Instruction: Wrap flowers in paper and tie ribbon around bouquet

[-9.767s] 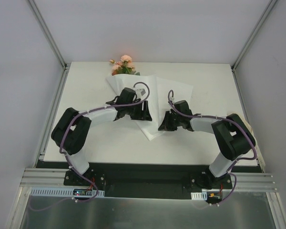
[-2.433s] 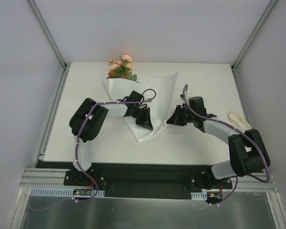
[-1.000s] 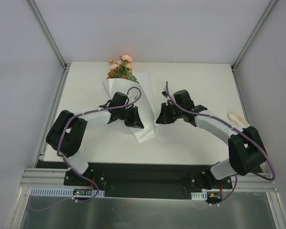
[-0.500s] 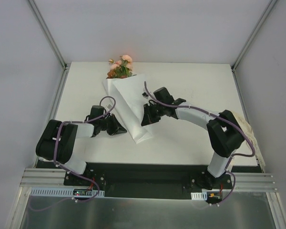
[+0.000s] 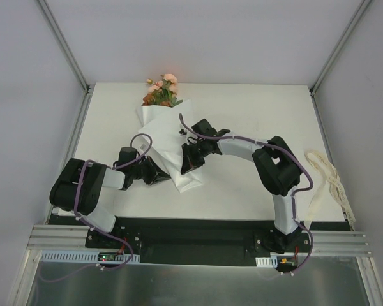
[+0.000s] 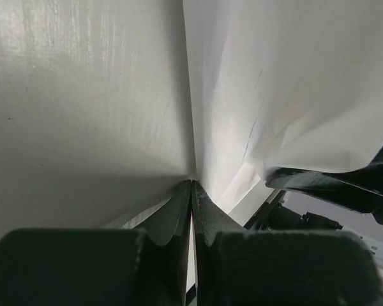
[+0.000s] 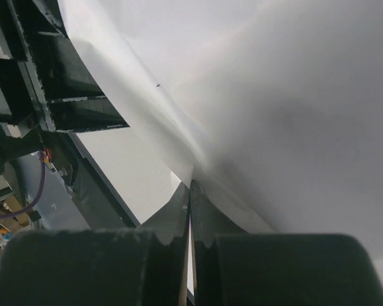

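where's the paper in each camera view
Top: the paper lies left of centre, running from the flowers toward the near edge.
Left wrist: fills the right half, pinched in the left claw.
Right wrist: fills the upper right, pinched in the right claw.
Shared landmark: the white table.

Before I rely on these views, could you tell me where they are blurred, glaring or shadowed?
Left wrist: the left fingers are dark and soft, a sheen shows upper left. Right wrist: the right fingers blur, a grey shadow lies on the paper. Top external: even light, sharp.
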Motion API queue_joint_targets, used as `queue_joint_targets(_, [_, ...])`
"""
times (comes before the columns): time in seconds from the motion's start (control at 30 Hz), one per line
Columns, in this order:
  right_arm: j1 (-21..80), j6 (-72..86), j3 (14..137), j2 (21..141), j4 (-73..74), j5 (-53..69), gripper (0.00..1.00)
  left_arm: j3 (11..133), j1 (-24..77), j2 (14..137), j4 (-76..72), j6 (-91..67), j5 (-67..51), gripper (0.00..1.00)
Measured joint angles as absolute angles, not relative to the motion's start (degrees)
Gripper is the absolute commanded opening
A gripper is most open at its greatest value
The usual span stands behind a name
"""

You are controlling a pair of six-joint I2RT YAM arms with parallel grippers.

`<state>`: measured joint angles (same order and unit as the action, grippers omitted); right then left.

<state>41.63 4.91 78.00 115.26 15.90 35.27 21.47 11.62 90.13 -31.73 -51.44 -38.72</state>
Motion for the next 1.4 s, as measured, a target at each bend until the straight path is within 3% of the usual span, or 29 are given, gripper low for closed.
queue_joint_targets(0.07, [41.74, 5.98, 78.61, 116.31, 15.97, 35.27, 0.03, 21.08, 11.62, 90.59, -33.08, -51.99, -38.83, 0.04])
queue_joint_targets(0.2, [41.78, 7.90, 79.96, 118.08, 15.90, 35.24, 0.04, 20.16, 11.57, 90.52, -35.22, -53.19, -39.13, 0.25])
queue_joint_targets(0.4, [41.78, 9.93, 80.60, 118.69, 15.97, 34.20, 0.05, 20.64, 7.90, 81.49, -28.14, -52.58, -40.10, 0.44])
queue_joint_targets(0.57, [41.78, 11.86, 80.77, 118.69, 16.08, 32.34, 0.05, 27.07, 3.55, 75.20, -19.68, -50.92, -38.89, 0.48])
queue_joint_targets(0.63, [41.78, 12.88, 80.79, 118.69, 16.03, 31.92, 0.05, 29.36, 2.39, 75.44, -18.81, -51.00, -38.50, 0.49])
queue_joint_targets(0.8, [41.78, 15.86, 80.82, 118.69, 15.29, 31.75, 0.06, 36.25, 1.48, 81.89, -19.88, -52.10, -38.28, 0.37])
queue_joint_targets(1.1, [41.78, 21.80, 82.81, 118.85, 14.28, 32.05, 0.08, 41.60, 1.43, 92.38, -22.92, -55.24, -38.28, 0.38])
queue_joint_targets(1.23, [41.78, 23.05, 83.61, 119.48, 13.50, 32.36, 0.08, 41.65, 1.43, 92.20, -23.55, -55.57, -38.26, 0.22])
queue_joint_targets(1.33, [41.78, 23.07, 83.66, 119.79, 13.50, 32.38, 0.03, 40.51, 1.43, 91.13, -23.55, -55.68, -37.91, 0.12])
queue_joint_targets(1.4, [41.78, 22.90, 83.66, 119.79, 13.34, 32.38, 0.01, 37.89, 1.45, 89.23, -23.68, -55.59, -37.32, 0.10])
